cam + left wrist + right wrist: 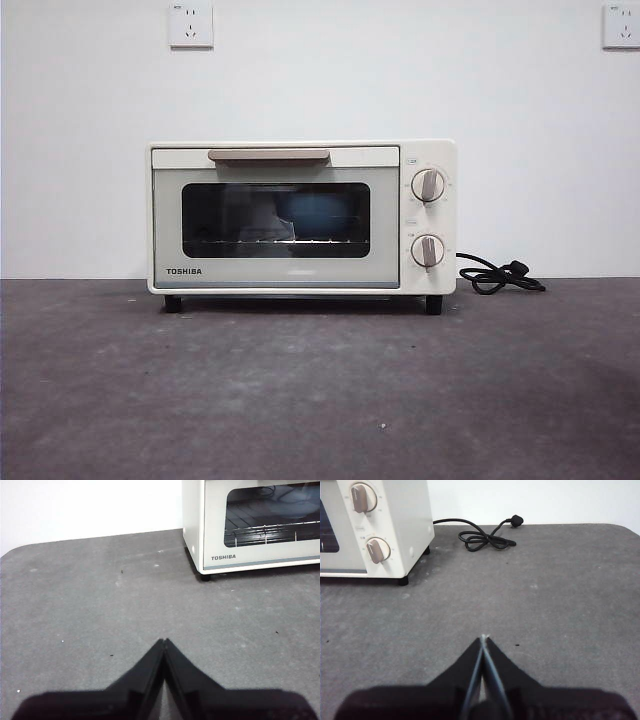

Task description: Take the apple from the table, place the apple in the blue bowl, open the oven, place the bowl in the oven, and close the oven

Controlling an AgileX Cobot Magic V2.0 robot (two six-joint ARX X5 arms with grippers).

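Note:
The cream-white oven (pixel 300 218) stands on the dark grey table (pixel 320 390) with its door closed. Through the dark glass window the blue bowl (pixel 312 215) shows on the wire rack inside. The apple is hidden from view. My left gripper (pixel 164 641) is shut and empty, hovering over bare table well in front of the oven's (pixel 250 525) left corner. My right gripper (pixel 484 638) is shut and empty too, over the table in front of the oven's (pixel 375 527) knob side. Neither arm appears in the front view.
A coiled black power cord with plug (pixel 500 276) lies on the table to the right of the oven, also in the right wrist view as the cord (pixel 487 539). A white wall with two sockets stands behind.

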